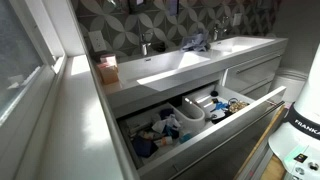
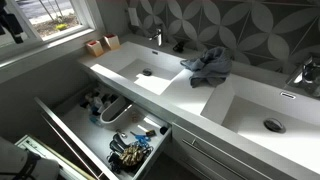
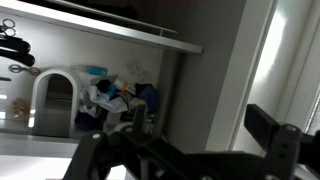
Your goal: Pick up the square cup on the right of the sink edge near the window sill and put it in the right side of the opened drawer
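The only writing I can read is on the arm (image 1: 301,128) in an exterior view: white casing with white letters running down a dark band on it, "FRANK", the rest cut off by the frame edge. The clutter in the open drawer (image 1: 240,118) is too small and blurred for me to make out any label or brand.

The square cup (image 1: 108,70) stands on the countertop (image 1: 150,88) above the drawer, at the counter's window-side end, beyond the drawer's far corner and just beside the sill. It looks pinkish and sits upright, with something pale on top that I cannot identify.

In the wrist view the pincer (image 3: 175,155) hangs over the drawer, looking down at its jumbled blue and dark contents and at the white curved cut-out (image 3: 55,95) in the drawer's middle. The cup does not show in this view, so it lies well apart from the pincer, up on the counter past the drawer's window end.

The pincer shows only as dark, blurred shapes along the bottom of the wrist view, but its fingers are spread wide open. Nothing is visible between them.

A grey cloth (image 2: 207,65) lies crumpled on the counter above the drawer, between the two basins.
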Controlling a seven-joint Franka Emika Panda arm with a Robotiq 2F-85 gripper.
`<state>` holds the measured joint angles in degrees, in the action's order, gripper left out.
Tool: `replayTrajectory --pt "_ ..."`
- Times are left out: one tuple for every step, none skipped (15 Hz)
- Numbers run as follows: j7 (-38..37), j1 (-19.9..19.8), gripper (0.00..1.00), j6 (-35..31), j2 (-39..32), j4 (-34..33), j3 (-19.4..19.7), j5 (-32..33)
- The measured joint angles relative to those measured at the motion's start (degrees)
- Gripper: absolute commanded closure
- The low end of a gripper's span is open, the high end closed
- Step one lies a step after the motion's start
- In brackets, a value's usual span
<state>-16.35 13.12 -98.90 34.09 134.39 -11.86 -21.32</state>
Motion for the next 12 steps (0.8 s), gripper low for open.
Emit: replayTrajectory --pt "0.0 0.0 0.00 0.0 0.0 0.0 0.0 0.0" --pt "0.0 0.0 0.00 0.0 0.0 0.0 0.0 0.0" --pt "0.0 0.0 0.00 0.0 0.0 0.0 0.0 0.0" --pt "0.0 0.0 0.00 0.0 0.0 0.0 0.0 0.0" --pt "0.0 0.0 0.00 0.0 0.0 0.0 0.0 0.0" --pt "0.0 0.0 0.00 0.0 0.0 0.0 0.0 0.0" --pt "0.0 -0.1 0.00 0.0 0.0 0.0 -0.1 0.0" --pt "0.1 -0.4 0.00 -0.1 0.0 0.0 -0.1 0.0" --pt "0.0 -1.0 0.00 -0.1 -0.2 -0.2 0.1 0.0" --pt "-0.1 -2.0 0.00 -0.1 -0.7 -0.8 0.4 0.0" --pt "-0.4 -3.3 0.00 -0.2 -1.5 -1.7 0.8 0.0" --pt "-0.9 -4.7 0.00 -0.2 -2.7 -3.1 1.2 0.1"
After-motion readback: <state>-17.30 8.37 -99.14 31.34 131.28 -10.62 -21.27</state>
